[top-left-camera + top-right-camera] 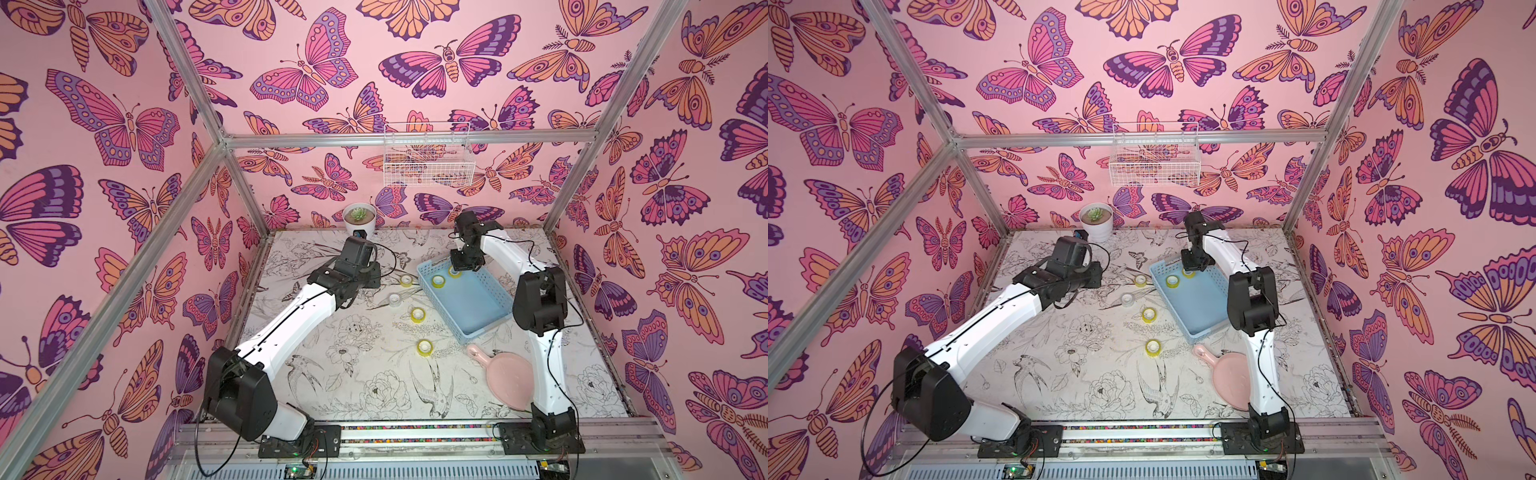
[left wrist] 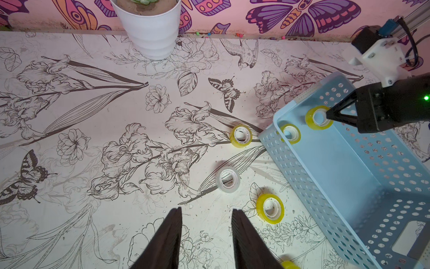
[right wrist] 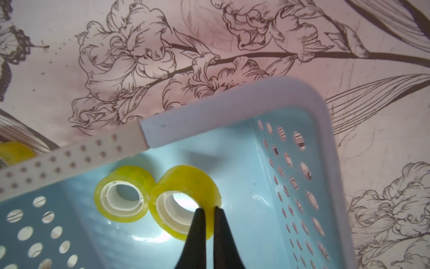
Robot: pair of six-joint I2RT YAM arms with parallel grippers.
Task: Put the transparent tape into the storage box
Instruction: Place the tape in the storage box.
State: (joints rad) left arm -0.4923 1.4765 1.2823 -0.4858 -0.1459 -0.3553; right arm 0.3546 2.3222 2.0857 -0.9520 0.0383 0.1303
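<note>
The storage box (image 1: pixel 478 305) (image 1: pixel 1202 307) is a light blue perforated basket on the right half of the table. My right gripper (image 3: pixel 208 209) (image 1: pixel 462 266) is inside its far end, shut on the wall of a yellow-tinted transparent tape roll (image 3: pixel 186 181) (image 2: pixel 313 118). One finger is in the core and one outside. A second roll (image 3: pixel 123 198) (image 1: pixel 438 281) lies on the box floor, touching the first. On the table to the left lie a yellow roll (image 2: pixel 240 136), a clear roll (image 2: pixel 228 179) and another yellow roll (image 2: pixel 270 208). My left gripper (image 2: pixel 207 209) is open over bare table near them, holding nothing.
A third loose yellow roll (image 1: pixel 424 347) lies nearer the front. A white pot with a succulent (image 1: pixel 359 220) stands at the back wall. A pink scoop (image 1: pixel 507 378) lies in front of the box. A white wire basket (image 1: pixel 428 160) hangs on the back wall.
</note>
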